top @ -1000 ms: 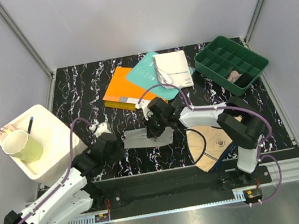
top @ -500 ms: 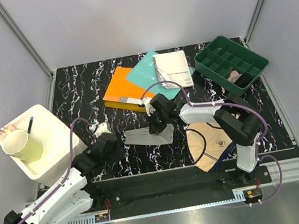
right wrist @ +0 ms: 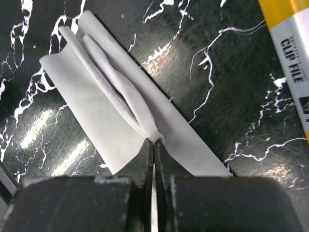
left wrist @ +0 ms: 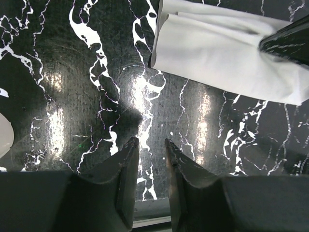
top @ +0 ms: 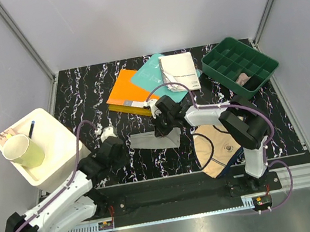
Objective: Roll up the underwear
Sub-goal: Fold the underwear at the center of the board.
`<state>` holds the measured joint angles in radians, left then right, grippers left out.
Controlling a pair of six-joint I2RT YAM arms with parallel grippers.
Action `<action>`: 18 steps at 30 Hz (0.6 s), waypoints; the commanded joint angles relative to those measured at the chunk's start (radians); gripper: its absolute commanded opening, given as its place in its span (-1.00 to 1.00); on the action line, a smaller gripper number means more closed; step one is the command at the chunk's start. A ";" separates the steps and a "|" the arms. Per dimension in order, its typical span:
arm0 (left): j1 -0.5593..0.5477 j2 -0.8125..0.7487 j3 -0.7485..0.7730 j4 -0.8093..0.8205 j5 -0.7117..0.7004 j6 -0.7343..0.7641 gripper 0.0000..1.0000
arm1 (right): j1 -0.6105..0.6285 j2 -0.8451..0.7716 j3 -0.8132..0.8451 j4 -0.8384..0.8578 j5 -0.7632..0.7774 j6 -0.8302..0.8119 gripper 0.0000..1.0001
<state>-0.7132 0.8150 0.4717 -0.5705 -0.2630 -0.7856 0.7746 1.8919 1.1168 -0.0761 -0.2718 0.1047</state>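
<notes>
The light grey underwear (top: 150,140) lies folded into a narrow strip on the black marble table, between the two arms. My right gripper (top: 162,131) is shut on a pinched fold of it (right wrist: 153,141), with bunched pleats of the underwear (right wrist: 111,106) running away from the tips. My left gripper (top: 119,151) hovers low just left of the strip, its fingers a narrow gap apart and empty (left wrist: 151,141). The grey underwear (left wrist: 217,53) lies ahead of it to the upper right. The beige underwear with navy edging (top: 215,149) lies flat at the front right, partly under the right arm.
Orange book (top: 126,94), teal book (top: 149,74) and a white booklet (top: 178,71) lie at the back centre. A green divided tray (top: 241,66) stands back right. A white bin (top: 48,134) with a cup (top: 23,151) stands at the left edge.
My right gripper has moved slightly back and right, keeping hold of the grey underwear and pulling its right end with it. The left arm has barely moved.
</notes>
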 commanded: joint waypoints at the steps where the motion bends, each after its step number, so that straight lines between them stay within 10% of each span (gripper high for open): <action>1: 0.006 0.038 0.027 0.102 -0.021 0.032 -0.35 | -0.018 -0.002 0.049 0.004 0.037 0.021 -0.94; 10: 0.044 0.228 0.189 0.288 -0.018 0.166 -0.26 | -0.026 -0.086 0.086 -0.074 0.135 0.018 0.35; 18: 0.123 0.433 0.265 0.495 0.021 0.348 -0.26 | -0.054 -0.281 0.022 -0.203 0.307 0.105 0.53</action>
<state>-0.6250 1.1702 0.6907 -0.2413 -0.2611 -0.5518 0.7448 1.7561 1.1584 -0.2180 -0.0818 0.1429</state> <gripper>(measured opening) 0.371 0.754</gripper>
